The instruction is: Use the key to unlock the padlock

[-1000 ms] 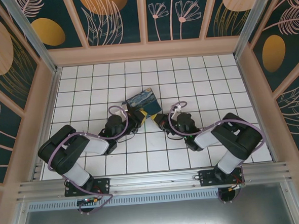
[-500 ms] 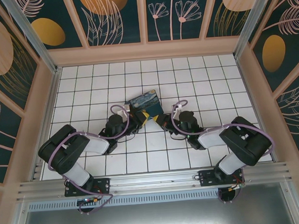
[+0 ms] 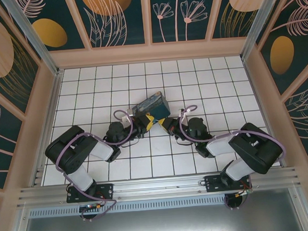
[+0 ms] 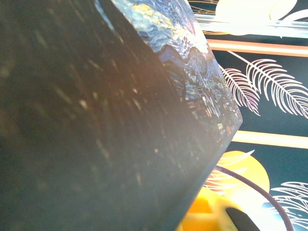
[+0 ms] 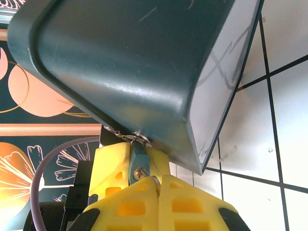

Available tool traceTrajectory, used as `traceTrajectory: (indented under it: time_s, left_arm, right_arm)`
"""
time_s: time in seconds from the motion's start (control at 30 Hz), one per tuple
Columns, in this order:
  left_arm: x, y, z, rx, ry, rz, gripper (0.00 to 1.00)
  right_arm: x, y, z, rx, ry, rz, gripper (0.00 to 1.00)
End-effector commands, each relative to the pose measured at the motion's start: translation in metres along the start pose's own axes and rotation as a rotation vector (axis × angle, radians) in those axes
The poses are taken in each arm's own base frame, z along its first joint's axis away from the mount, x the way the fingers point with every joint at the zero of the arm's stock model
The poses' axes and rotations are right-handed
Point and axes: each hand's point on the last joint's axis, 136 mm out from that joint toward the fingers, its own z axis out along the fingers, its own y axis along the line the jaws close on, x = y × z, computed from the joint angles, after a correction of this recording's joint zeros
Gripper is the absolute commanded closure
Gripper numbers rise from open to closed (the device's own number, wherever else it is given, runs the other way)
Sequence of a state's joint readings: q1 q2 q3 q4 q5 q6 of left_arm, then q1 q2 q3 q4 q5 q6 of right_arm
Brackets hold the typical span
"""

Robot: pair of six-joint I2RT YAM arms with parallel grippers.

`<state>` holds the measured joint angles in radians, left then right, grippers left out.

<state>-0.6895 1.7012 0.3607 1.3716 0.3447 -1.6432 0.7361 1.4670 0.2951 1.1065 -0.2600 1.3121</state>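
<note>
Just beyond the closed right tool sits the bluish padlock.

The top camera hangs above and behind the arms, looking down on the tiled desk from far off, with the bases at its lower edge. The left wrist camera sits hard against the box, facing past its edge to the wall panels. The right wrist camera looks along the right gripper — the box just ahead and above it, tiles to the right. All three share the box.
</note>
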Motion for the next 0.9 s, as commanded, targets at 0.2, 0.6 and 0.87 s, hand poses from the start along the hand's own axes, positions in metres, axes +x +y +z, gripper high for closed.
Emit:
traceTrajectory:
  time_s: [0.2, 0.6, 0.87]
  left_arm:
    - [0.051, -0.019, 0.002, 0.016, 0.222, 0.141, 1.0]
    - [0.038, -0.005, 0.007, -0.06, 0.165, 0.195, 1.0]
    - [0.034, 0.002, 0.007, -0.085, 0.142, 0.211, 1.0]
  right_arm:
    - [0.011, 0.051, -0.001, -0.139, 0.048, -0.089, 1.0]
    - [0.024, 0.062, -0.004, -0.152, 0.064, -0.086, 1.0]
    - [0.025, 0.063, -0.006, -0.156, 0.067, -0.061, 1.0]
